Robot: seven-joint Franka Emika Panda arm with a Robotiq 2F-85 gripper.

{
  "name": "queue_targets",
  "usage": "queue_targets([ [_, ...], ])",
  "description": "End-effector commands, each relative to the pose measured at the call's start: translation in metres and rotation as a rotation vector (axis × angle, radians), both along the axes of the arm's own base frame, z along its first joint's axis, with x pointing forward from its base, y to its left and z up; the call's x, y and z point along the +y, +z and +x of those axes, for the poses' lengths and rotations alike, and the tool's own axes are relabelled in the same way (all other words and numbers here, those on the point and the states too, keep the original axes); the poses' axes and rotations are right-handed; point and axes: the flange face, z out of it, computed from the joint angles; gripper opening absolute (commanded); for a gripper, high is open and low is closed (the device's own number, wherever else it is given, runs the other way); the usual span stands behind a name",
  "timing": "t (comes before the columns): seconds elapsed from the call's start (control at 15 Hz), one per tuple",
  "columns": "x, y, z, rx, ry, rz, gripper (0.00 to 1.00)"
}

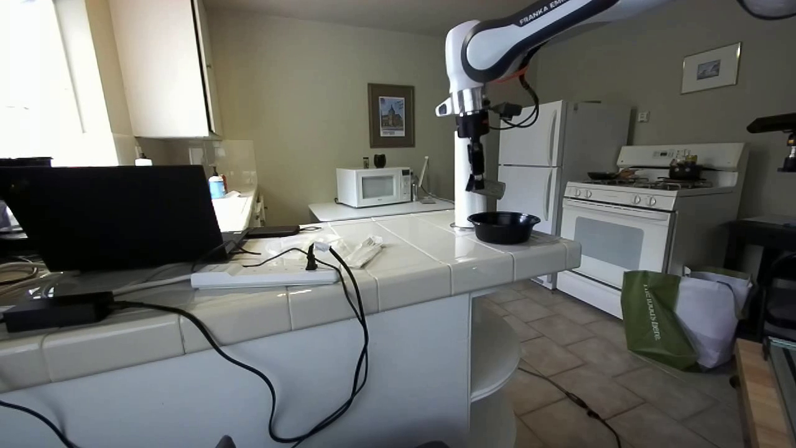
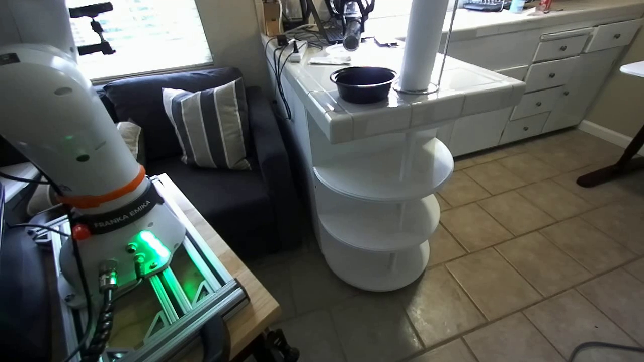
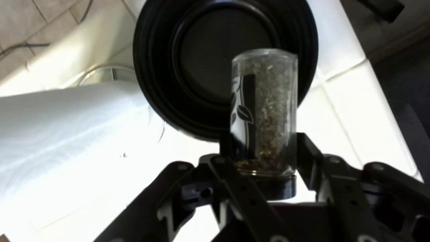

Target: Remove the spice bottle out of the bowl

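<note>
The spice bottle [image 3: 268, 101] is clear glass with a dark cap and brownish flakes inside. It shows between the fingers of my gripper [image 3: 262, 148] in the wrist view, its cap toward the palm. My gripper [image 1: 476, 182] is shut on the bottle [image 1: 493, 189] and holds it tilted, above the bowl's rim and apart from it. The bottle also shows small below the gripper in an exterior view [image 2: 352, 36]. The black round bowl [image 1: 505, 230] stands upright on the tiled counter near its end. The bowl [image 3: 215, 57] looks empty inside in the wrist view; the bottle covers part of it.
A tall white paper-towel roll [image 1: 463, 186] on a wire stand [image 2: 447, 45] stands right beside the bowl. The white tiled counter [image 1: 410, 242] ends just past the bowl. A power strip [image 1: 261, 277], cables, a plastic wrapper [image 1: 364, 251] and a laptop [image 1: 118, 218] lie farther along.
</note>
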Motion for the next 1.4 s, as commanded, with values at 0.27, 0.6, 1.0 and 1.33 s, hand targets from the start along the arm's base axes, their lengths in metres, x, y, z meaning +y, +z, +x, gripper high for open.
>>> queue_targets([
  [0.27, 0.038, 0.004, 0.006, -0.306, 0.139, 0.269, 0.23],
  [0.6, 0.05, -0.023, 0.011, -0.417, 0.245, 0.489, 0.23],
  [1.0, 0.047, -0.06, 0.009, -0.448, 0.415, 0.727, 0.23],
  [1.33, 0.024, -0.098, -0.002, -0.391, 0.476, 0.784, 0.23],
])
